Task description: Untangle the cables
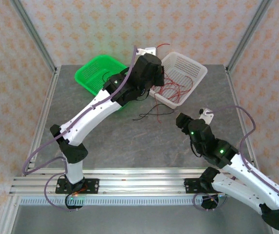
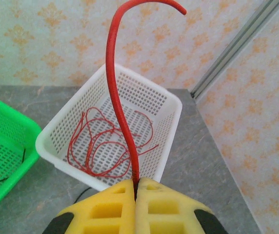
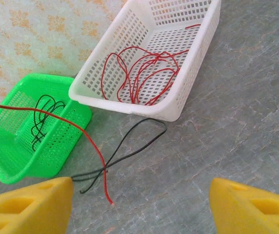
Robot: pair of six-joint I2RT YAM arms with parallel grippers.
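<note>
My left gripper [image 1: 156, 73] [image 2: 137, 187] hovers near the white basket [image 1: 197, 70], shut on a thin red cable [image 2: 115, 97] that rises from between the yellow pads and curls over. In the right wrist view this red cable [image 3: 76, 127] hangs down and its free end crosses a looped black cable [image 3: 129, 141] [image 1: 151, 113] lying on the table. More red cables [image 2: 95, 146] [image 3: 139, 73] lie coiled inside the white basket. My right gripper [image 1: 183, 119] [image 3: 141, 204] stands open well above the table, right of the black loop, with nothing between its fingers.
A green basket [image 1: 88, 73] [image 3: 56, 156] sits left of the white one and holds black cables [image 3: 42, 117]. Aluminium frame posts and patterned walls close in the table. Grey tabletop [image 3: 236, 146] stretches in front of the baskets.
</note>
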